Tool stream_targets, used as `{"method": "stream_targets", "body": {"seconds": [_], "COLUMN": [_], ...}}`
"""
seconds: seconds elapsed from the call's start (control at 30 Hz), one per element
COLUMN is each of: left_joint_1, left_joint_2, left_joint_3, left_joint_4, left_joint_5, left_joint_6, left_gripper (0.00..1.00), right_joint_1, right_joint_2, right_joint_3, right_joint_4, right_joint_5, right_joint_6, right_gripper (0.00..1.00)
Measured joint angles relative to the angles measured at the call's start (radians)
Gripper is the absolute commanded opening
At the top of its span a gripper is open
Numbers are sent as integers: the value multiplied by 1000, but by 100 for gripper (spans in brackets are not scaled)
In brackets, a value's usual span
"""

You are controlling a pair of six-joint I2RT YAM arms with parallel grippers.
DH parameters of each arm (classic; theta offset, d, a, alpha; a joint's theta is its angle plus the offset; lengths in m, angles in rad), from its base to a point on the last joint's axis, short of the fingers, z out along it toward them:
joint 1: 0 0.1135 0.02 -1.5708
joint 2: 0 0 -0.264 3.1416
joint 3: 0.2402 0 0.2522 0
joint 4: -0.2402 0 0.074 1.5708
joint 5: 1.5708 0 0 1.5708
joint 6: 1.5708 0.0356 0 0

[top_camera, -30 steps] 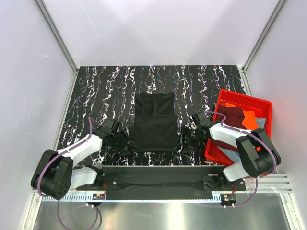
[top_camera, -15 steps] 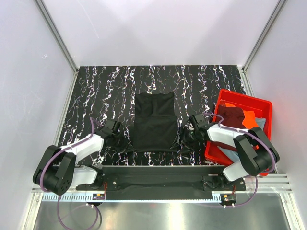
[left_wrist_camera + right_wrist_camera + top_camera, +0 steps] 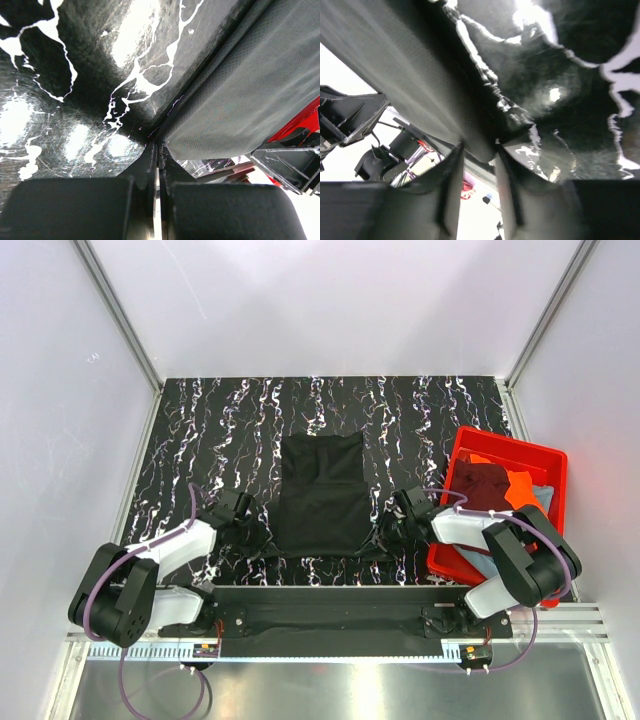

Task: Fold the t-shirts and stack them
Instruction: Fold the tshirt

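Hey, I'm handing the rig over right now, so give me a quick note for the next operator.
Left gripper: shut at the black shirt's near left corner; whether it pinches cloth is unclear.
Right gripper: jaws apart, near right edge between them.
Black shirt lies flat in the middle, looks partly folded.
Other shirts sit in the red bin.
To do: finish this fold, then fold and stack the rest.

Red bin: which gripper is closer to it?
Right. The right gripper is just beside the red bin; the left gripper is across the black t-shirt.

Left end effector (image 3: 156, 146) pinched together (right end effector (image 3: 477, 148) parted)
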Motion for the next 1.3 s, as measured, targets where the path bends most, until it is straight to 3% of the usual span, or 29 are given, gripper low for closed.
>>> {"method": "stream_targets", "body": {"seconds": [0.1,0.2,0.4,0.73,0.87,1.07,1.3], "left_joint_1": [0,0,-6,-72,-76,-73,-1], "left_joint_2": [0,0,-34,-391,-455,-307,16], "left_joint_3": [0,3,17,37,112,365,633], "left_joint_4": [1,-2,-74,-362,-473,-546,-540], "left_joint_5": [0,0,-31,-111,-131,-190,-205], "left_joint_6": [13,30,87,107,101,148,252], "left_gripper": [0,0,0,0,0,0,0], "right_joint_1": [2,2,21,161,169,151,32], "right_joint_2": [6,14,-3,-205,-280,-237,26], "right_joint_3": [-7,-6,21,53,139,396,668], "right_joint_4": [9,14,-40,-277,-415,-560,-628], "right_joint_5": [21,26,59,109,135,187,189], "right_joint_6": [12,4,-88,-180,-217,-295,-404], "right_gripper": [7,0,0,0,0,0,0]}}
